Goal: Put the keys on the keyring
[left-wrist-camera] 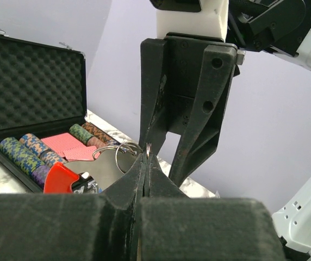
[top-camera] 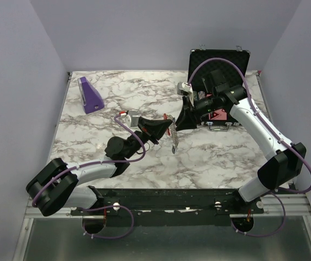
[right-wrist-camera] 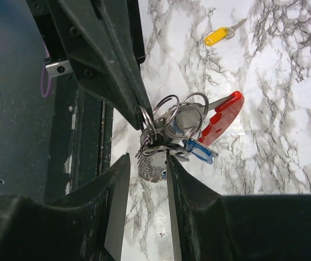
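The keyring hangs in the air over the table's middle [top-camera: 173, 137]. In the right wrist view it shows as a red clip [right-wrist-camera: 223, 114] joined to a silver piece and wire rings [right-wrist-camera: 172, 111], with a bunch of keys [right-wrist-camera: 158, 157] and a blue-headed key [right-wrist-camera: 200, 150] hanging on it. My left gripper [left-wrist-camera: 147, 155] is shut on a thin wire ring of it; it also shows in the top view [top-camera: 168, 126]. My right gripper [right-wrist-camera: 147, 159] is open, its tips on either side of the key bunch. A yellow-headed key [right-wrist-camera: 218, 36] lies loose on the marble.
An open black case [top-camera: 219, 65] with poker chips [left-wrist-camera: 22, 152] and red cards stands at the back right, behind the right arm. A purple wedge block [top-camera: 90, 95] sits at the back left. The two grippers' fingertips are very close together.
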### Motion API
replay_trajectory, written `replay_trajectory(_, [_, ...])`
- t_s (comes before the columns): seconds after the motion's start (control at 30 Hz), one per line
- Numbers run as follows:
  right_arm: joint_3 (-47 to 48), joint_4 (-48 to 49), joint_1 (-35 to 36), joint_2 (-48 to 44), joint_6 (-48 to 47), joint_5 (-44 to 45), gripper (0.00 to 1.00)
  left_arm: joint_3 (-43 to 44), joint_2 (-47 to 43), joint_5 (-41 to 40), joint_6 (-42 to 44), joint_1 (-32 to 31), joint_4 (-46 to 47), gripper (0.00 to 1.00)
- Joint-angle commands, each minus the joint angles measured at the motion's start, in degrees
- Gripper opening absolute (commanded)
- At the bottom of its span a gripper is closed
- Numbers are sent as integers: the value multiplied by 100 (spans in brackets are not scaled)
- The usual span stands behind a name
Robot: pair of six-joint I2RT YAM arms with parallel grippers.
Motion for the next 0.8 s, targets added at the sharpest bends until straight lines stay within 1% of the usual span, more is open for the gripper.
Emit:
replay_trajectory(0.0, [83,458,-25,92,541,205,38,166,-50,6,-76,-36,1172,0])
replay_trajectory(0.1, [128,511,-25,84,620,205,34,157,-85,6,-67,-45,1093,0])
replay_trajectory(0.2, [163,529,-25,66,664,240,25,123,-85,24,-67,-37,1084,0])
replay_trajectory(0.3, [207,520,-25,22,673,284,22,96,-85,15,-58,-45,1075,0])
replay_trajectory(0.37, [233,520,-25,5,682,301,18,87,-85,6,-49,-37,1049,0])
replay_trajectory(0.7, [409,520,-104,-65,761,425,17,-27,-261,-64,135,-37,768,0])
replay_trajectory(0.73, [400,494,-113,-74,761,416,20,-44,-304,-90,179,-45,715,0])
replay_trajectory(0.77, [374,398,-104,-92,700,398,28,-71,-348,-142,232,-28,662,0])
